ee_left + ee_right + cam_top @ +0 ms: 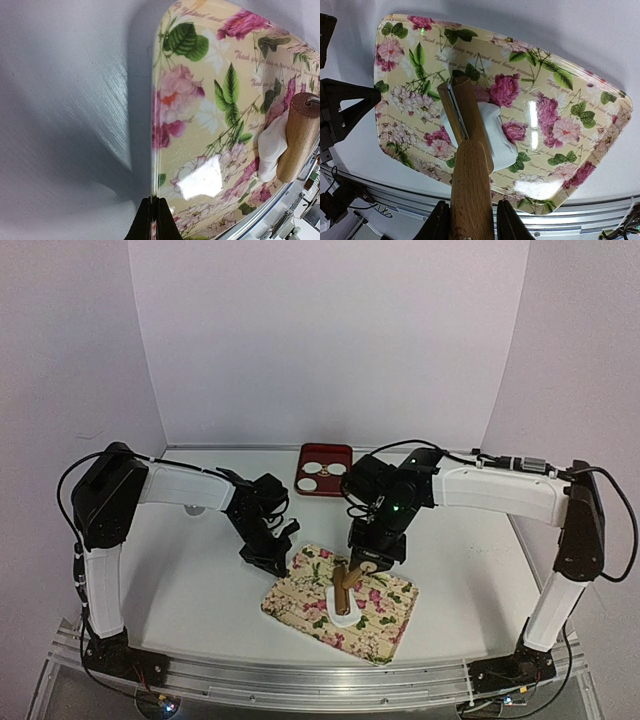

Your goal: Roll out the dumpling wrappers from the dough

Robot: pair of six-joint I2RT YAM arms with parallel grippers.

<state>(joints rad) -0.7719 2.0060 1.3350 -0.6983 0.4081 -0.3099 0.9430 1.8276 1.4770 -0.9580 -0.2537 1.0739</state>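
Note:
The dough [499, 134] is a white ragged lump in the middle of the floral mat [560, 115]. A wooden rolling pin [470, 170] lies across it, its far end on the mat. My right gripper [472, 222] is shut on the pin's handle. In the top view the right gripper [365, 562], the pin [346, 587] and the dough [347, 618] show over the mat [385, 625]. My left gripper [155, 222] is shut on the mat's left edge [155, 150]; it also shows in the top view [277, 562]. The dumpling wrappers [324, 469] lie as white discs in a red tray.
The red tray [325, 452] stands at the back centre of the white table [200, 580]. The table's metal front rail [300, 680] runs just below the mat. White walls enclose the back and sides.

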